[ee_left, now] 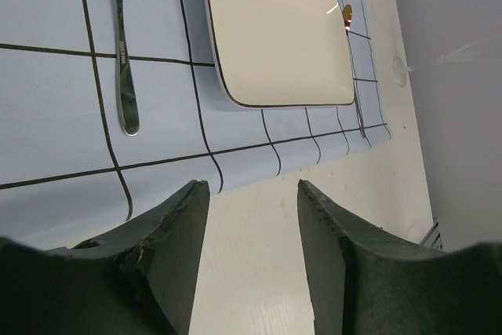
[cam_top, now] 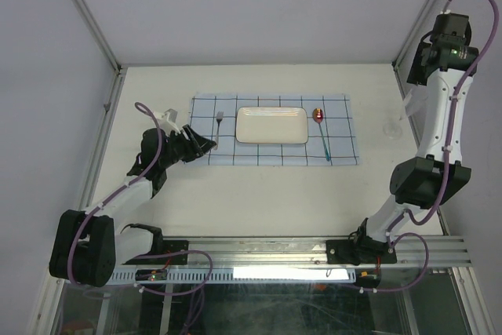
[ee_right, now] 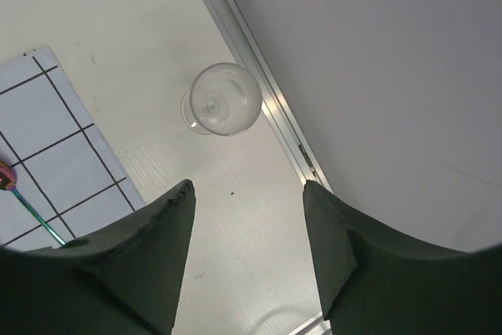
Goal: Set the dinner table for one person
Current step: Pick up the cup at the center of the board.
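Left end effector open, empty, dinner table close beneath it

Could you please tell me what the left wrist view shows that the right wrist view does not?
Only the left wrist view shows the fork and the white plate, both lying on the blue grid cloth, plus the left gripper, open and empty. Only the right wrist view shows the aluminium rail beside the glass and the right gripper, open and empty. Both show the cloth, the spoon, the clear glass, which is faint in the left view, and the dinner table.
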`<move>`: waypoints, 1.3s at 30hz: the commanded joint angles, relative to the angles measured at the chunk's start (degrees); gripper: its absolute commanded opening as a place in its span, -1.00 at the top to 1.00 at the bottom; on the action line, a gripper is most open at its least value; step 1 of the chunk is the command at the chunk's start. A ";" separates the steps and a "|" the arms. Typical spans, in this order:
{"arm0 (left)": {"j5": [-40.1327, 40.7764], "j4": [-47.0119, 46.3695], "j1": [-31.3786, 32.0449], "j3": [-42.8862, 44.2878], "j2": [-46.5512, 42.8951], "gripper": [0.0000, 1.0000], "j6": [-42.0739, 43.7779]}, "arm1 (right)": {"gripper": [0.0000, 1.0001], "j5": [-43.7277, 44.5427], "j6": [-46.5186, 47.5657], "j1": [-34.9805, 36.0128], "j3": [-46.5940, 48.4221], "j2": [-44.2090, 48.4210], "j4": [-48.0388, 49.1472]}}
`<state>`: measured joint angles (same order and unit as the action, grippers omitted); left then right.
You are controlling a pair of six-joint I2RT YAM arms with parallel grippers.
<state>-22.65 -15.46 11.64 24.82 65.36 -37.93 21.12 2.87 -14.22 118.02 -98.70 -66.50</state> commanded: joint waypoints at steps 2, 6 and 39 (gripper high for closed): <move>-1.11 -1.78 0.43 0.29 -2.26 -0.01 -0.10 | -0.21 -6.38 -0.35 -0.40 -0.83 1.91 2.16; -1.21 -1.63 0.51 0.31 -2.51 -0.01 -0.04 | -0.21 -11.15 -0.96 -1.23 -1.02 1.35 2.54; -0.07 0.02 0.59 -0.15 -3.57 -0.01 0.59 | -0.17 -18.78 -1.03 -3.22 -5.49 -6.00 8.41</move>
<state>-22.63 -14.50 11.68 24.49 63.83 -37.93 3.53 1.19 -16.80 111.92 -104.68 -60.97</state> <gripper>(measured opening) 0.506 0.587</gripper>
